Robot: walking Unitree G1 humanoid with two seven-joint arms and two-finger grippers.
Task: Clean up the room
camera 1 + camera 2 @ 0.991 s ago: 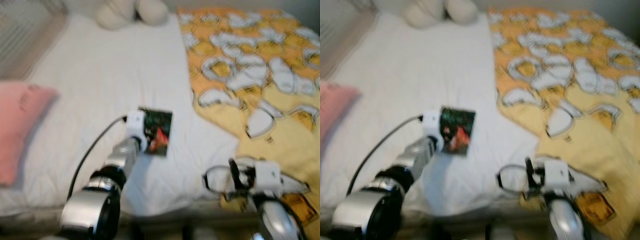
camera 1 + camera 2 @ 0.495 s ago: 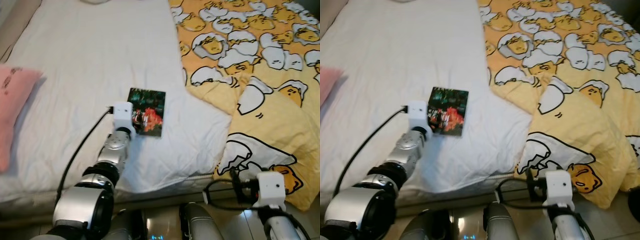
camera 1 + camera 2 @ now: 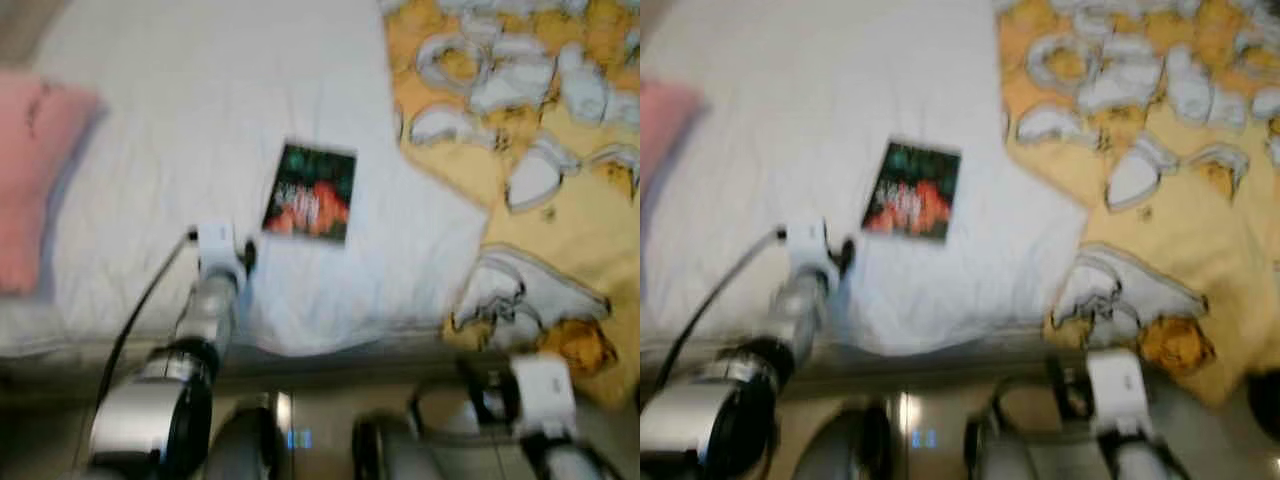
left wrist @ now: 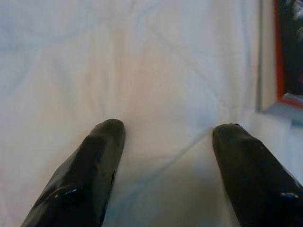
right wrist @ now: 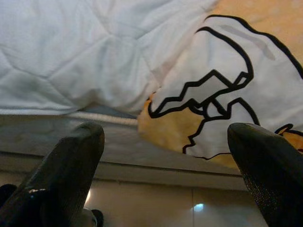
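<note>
A book with a dark green and red cover [image 3: 312, 192] lies flat on the white bedsheet [image 3: 180, 120]. My left gripper [image 4: 168, 130] is open just above the sheet, nothing between its fingers. The book's edge [image 4: 284, 52] lies a little beyond and to one side of it. In the eye views the left arm [image 3: 205, 310] reaches over the bed's front edge, short of the book and to its left. My right gripper [image 5: 165, 135] is open and empty, low by the bed's side, facing the mattress edge and the hanging yellow duvet [image 5: 222, 90].
A pink pillow [image 3: 35, 180] rests at the bed's left. The yellow duvet with white egg cartoons [image 3: 530, 110] covers the right half and drapes over the front edge. The floor [image 3: 940, 440] shows below the mattress, with my legs on it.
My left gripper has pulled back from the book toward the bed's front edge; the book stays on the sheet, apart from it. The head view has shifted and blurred.
</note>
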